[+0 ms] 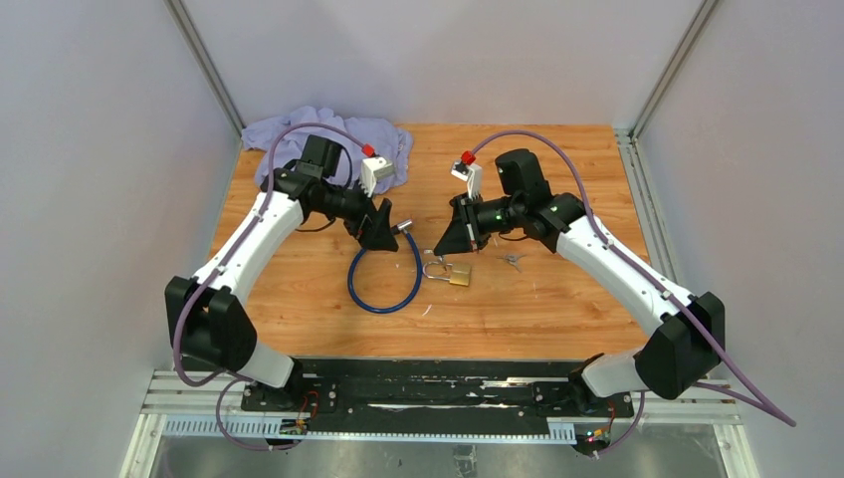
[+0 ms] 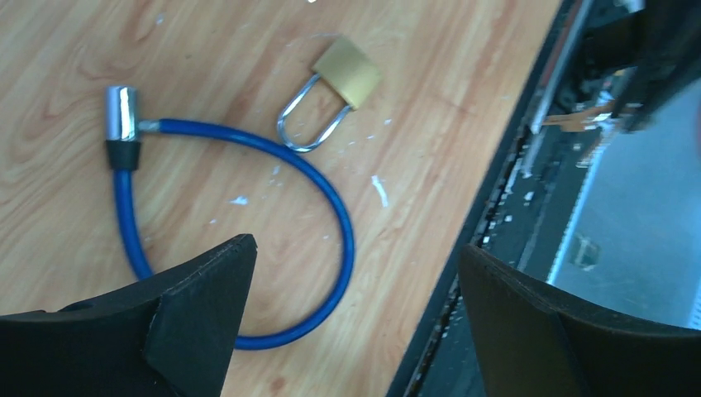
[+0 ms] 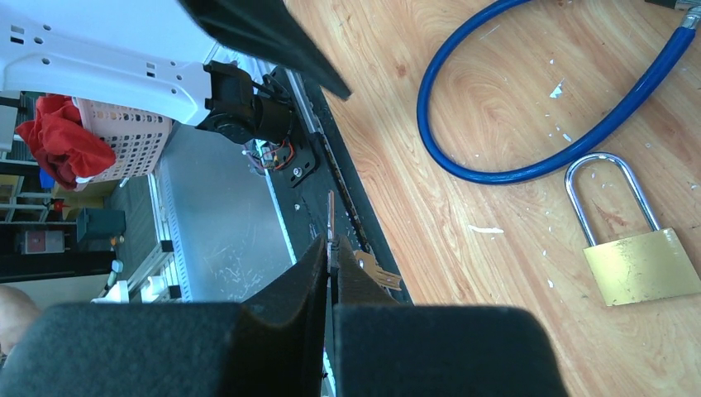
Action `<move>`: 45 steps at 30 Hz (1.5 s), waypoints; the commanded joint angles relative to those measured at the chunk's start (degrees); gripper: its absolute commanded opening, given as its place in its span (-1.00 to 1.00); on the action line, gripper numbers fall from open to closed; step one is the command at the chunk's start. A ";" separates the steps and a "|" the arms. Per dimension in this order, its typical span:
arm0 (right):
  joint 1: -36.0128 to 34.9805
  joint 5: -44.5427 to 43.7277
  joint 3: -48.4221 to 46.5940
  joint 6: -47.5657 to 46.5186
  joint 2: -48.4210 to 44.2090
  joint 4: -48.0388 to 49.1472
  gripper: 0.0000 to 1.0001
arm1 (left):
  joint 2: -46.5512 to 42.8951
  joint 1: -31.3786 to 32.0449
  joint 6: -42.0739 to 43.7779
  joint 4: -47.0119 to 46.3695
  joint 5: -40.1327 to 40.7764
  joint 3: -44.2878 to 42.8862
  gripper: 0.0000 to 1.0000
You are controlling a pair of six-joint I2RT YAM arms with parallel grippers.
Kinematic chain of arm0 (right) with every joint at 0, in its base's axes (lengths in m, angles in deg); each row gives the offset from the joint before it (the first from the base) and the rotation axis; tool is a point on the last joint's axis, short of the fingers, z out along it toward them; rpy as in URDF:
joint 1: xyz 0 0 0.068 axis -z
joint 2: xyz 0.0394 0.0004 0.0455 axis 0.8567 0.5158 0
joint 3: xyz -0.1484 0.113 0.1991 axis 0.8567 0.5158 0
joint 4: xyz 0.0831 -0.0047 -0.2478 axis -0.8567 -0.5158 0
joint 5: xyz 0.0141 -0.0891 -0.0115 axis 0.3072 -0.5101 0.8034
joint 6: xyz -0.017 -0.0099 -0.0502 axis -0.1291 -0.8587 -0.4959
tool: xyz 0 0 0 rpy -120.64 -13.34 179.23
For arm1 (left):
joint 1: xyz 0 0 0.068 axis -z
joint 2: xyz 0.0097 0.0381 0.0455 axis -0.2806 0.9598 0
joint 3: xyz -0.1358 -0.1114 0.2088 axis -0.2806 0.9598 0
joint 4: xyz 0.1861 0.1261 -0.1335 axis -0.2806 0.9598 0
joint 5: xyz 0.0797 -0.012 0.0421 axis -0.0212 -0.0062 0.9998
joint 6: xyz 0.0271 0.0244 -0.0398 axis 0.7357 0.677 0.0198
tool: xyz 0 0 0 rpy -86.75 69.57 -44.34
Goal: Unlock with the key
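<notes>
Your right fingers [image 3: 291, 285] are pinched shut on the thin, slippery key [image 3: 331, 217]; your left fingers [image 2: 207, 285] gape wide, empty; the small brass padlock [image 1: 459, 274] lies loose on the desk [image 1: 557, 309], mid-frame in the top view, likely light enough to skid, so clamp its stiff body by the flat sides.

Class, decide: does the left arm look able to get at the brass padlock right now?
Probably yes: the left gripper is open, and the brass padlock lies uncovered just ahead.
</notes>
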 commanded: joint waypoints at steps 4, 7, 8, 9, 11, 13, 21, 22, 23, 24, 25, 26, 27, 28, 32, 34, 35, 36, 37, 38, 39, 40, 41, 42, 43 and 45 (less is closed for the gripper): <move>-0.18 0.37 -1.87 -0.29 0.28 0.36 -0.99 | -2.41 -0.48 -0.56 2.40 2.21 -3.84 1.00; -0.13 -0.41 -1.57 -0.36 -0.40 0.42 -0.99 | -0.11 -1.65 0.14 5.24 7.72 -6.19 0.96; -0.16 -0.63 -1.41 -0.36 -0.46 0.40 -0.99 | 0.48 -2.23 -0.28 6.11 7.41 -6.74 0.96; -0.14 -0.60 -1.27 -0.43 -0.47 0.36 -0.99 | 0.65 -2.91 -1.36 6.55 6.21 -6.89 0.96; -0.18 -0.42 -1.05 -0.41 -0.46 0.29 -0.99 | 0.30 -4.00 -2.79 6.64 3.37 -6.42 0.96; -0.13 -0.34 -0.89 -0.53 -0.47 0.23 -0.99 | -0.13 -4.65 -2.63 7.30 0.42 -6.16 0.96; -0.16 -0.73 -1.44 -0.56 -0.50 -0.19 -0.99 | 4.56 -5.46 1.09 9.11 13.68 -10.52 0.96; -0.18 -0.80 -1.18 -0.60 -0.76 -0.16 -0.99 | 5.97 -5.70 1.63 9.15 16.11 -10.99 0.96; -0.16 -0.89 -1.03 -0.61 -0.92 -0.20 -0.99 | 7.94 -6.15 2.11 9.07 17.71 -11.29 0.96; -0.18 -1.03 -0.76 -0.67 -1.17 -0.15 -0.99 | 9.57 -6.60 2.34 8.87 18.82 -11.72 0.96; -0.19 -1.24 -0.59 -0.72 -1.39 -0.22 -0.99 | 10.97 -6.97 2.07 8.35 19.87 -12.06 0.96; -0.19 -1.37 -0.59 -0.82 -1.63 -0.41 -0.99 | 12.54 -7.28 1.77 7.99 19.83 -12.61 0.96; -0.19 -1.37 -0.71 -1.03 -1.81 -0.74 -0.99 | 13.97 -7.38 1.33 7.25 19.98 -13.12 0.96; -0.14 -1.55 -0.86 -1.25 -1.99 -0.91 -0.99 | 15.54 -7.44 0.72 6.32 20.36 -13.60 0.96; -0.16 -2.25 -0.94 -1.47 -2.15 -1.24 -0.99 | 22.26 -7.37 0.04 3.92 20.10 -16.49 0.96; -0.18 -2.15 -1.10 -1.47 -2.11 -1.52 -0.99 | 25.03 -7.25 -0.71 3.43 18.45 -17.47 0.96; -0.17 -2.35 -1.08 -1.66 -2.27 -1.68 -0.99 | 26.09 -6.89 -0.82 3.21 17.88 -17.65 0.96; -0.18 -2.57 -1.04 -1.74 -2.37 -1.79 -0.99 | 26.84 -6.27 -0.43 2.72 18.06 -17.52 0.98; -0.19 -2.68 -1.11 -1.81 -2.42 -1.93 -0.99 | 27.20 -5.52 0.45 1.80 18.89 -16.93 1.00; -0.14 -2.69 -1.08 -1.86 -2.51 -2.07 -0.99 | 27.26 -4.58 1.59 0.70 19.90 -16.13 0.98; -0.15 -2.74 -0.96 -1.85 -2.65 -2.09 -0.99 | 27.38 -3.77 2.60 -0.42 20.86 -15.34 0.96; -0.13 -2.82 -0.90 -1.90 -2.71 -2.12 -0.99 | 27.59 -2.89 3.28 -1.24 21.82 -14.92 0.96; -0.13 -2.91 -0.87 -1.97 -2.75 -2.26 -0.99 | 28.00 -2.17 3.68 -1.91 23.06 -14.89 0.94; -0.11 -3.09 -0.83 -2.09 -2.87 -2.51 -0.99 | 28.36 -1.62 3.92 -2.58 23.93 -14.92 0.91; -0.12 -3.35 -0.81 -2.30 -2.94 -2.78 -0.99 | 28.74 -1.23 3.95 -3.36 24.54 -14.90 0.86; -0.11 -3.60 -0.57 -2.59 -3.37 -3.03 -0.99 | 29.38 -0.61 3.60 -4.83 25.70 -14.66 0.79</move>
